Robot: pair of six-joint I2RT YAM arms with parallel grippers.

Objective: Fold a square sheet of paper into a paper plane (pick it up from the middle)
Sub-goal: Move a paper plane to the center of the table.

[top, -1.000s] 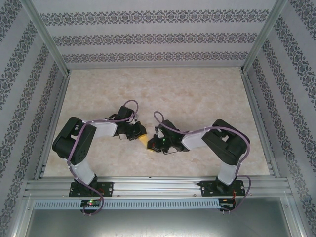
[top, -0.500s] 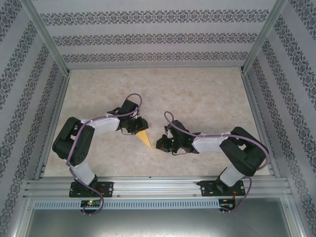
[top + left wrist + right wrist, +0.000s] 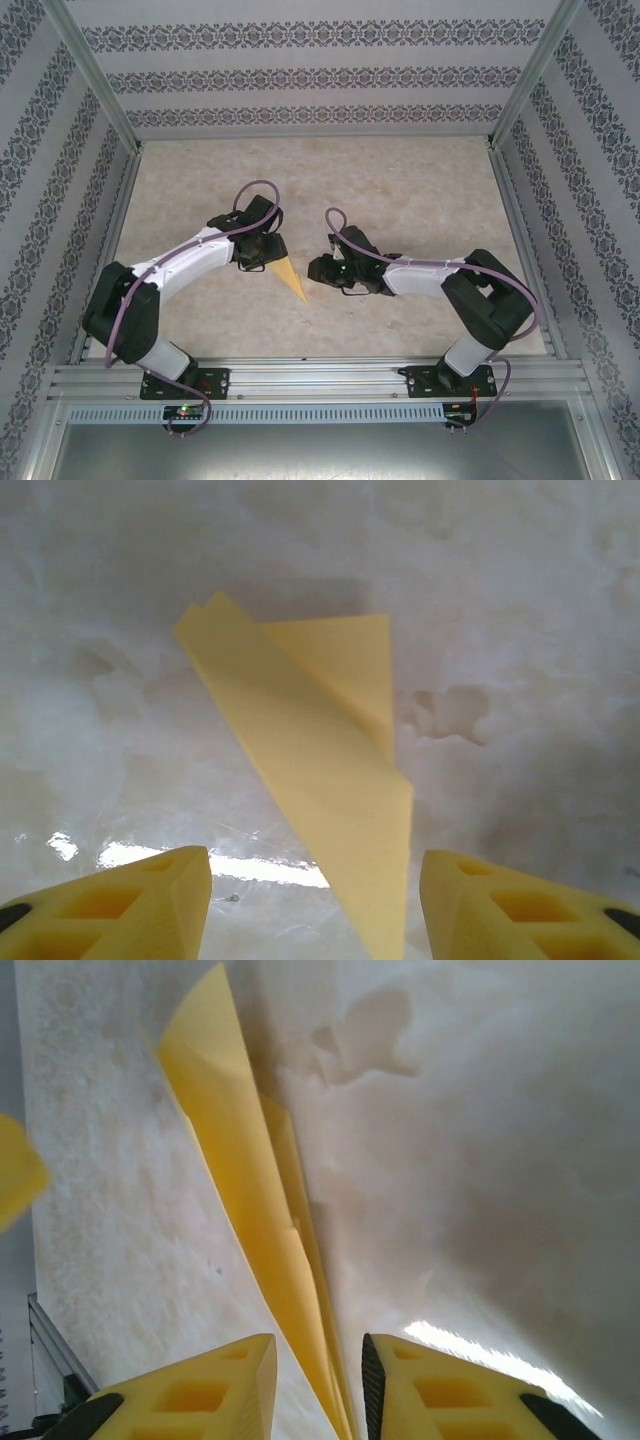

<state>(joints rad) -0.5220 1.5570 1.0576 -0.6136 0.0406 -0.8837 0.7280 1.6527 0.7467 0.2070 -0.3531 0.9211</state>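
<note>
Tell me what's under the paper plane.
The paper plane lies on the pale marbled table; bare surface shows around it. The patch directly beneath its folds is covered.

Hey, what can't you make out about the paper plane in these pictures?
Top view: the paper plane is too small to show its folds; the left gripper partly covers its wide end.
Left wrist view: the bottom edge cuts off its tip.
Right wrist view: its near end runs off the bottom between the fingers; contact unclear.
</note>
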